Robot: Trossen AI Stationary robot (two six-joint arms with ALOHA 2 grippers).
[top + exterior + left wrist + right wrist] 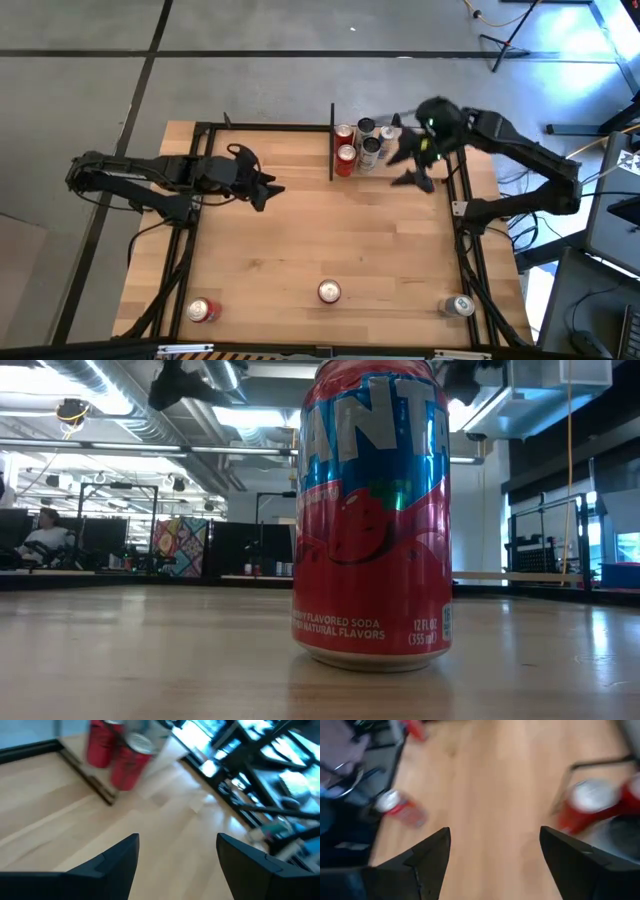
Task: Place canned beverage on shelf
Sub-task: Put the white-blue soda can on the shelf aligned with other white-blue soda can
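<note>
Three upright cans wait along the high view's bottom edge, and the silver-topped can (459, 306) at lower right lies nearest the empty, open-fingered right gripper (418, 168) beside the black-framed shelf (332, 150); left gripper (262, 190) also open.

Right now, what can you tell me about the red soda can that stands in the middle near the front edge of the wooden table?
The red aluminium soda can stands upright near the front edge of the light wooden table, about midway between a red can standing at the left corner and a silver-topped can at the right. From above its silver lid shows. The low view shows a glossy red body, a blue band with large letters and a strawberry picture. Nothing touches it except the table; both grippers are far away.
</note>
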